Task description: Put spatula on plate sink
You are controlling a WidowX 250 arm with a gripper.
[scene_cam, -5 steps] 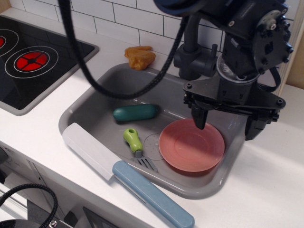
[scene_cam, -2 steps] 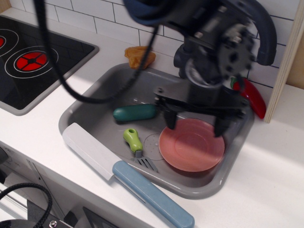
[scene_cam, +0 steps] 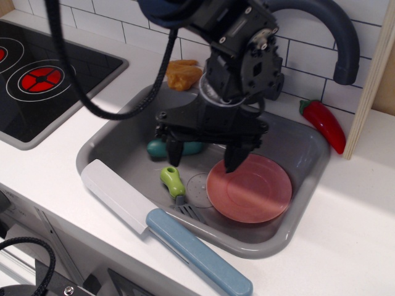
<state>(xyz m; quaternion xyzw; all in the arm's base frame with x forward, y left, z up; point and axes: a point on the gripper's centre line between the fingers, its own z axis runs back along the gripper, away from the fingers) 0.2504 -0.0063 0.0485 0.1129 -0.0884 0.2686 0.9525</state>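
The spatula (scene_cam: 174,184) lies on the floor of the grey sink (scene_cam: 111,143), lime-green handle to the upper left, dark slotted head toward the front wall. The salmon-pink plate (scene_cam: 253,191) lies flat to its right, with nothing on it. My gripper (scene_cam: 203,159) hangs open above the basin. Its left finger (scene_cam: 174,152) is just above the spatula's handle, and its right finger (scene_cam: 233,159) is over the plate's left rim. It holds nothing.
A dark teal oblong object (scene_cam: 191,148) lies behind the spatula, partly hidden by the gripper. A large white-bladed tool with a light blue handle (scene_cam: 160,219) rests on the sink's front rim. A red chili (scene_cam: 325,123) and an orange item (scene_cam: 183,73) sit behind the sink. The stove (scene_cam: 37,77) is at left.
The gripper has swung left across the sink, from over the plate's right side to over the spatula and the plate's left rim. The spatula and plate have not moved.
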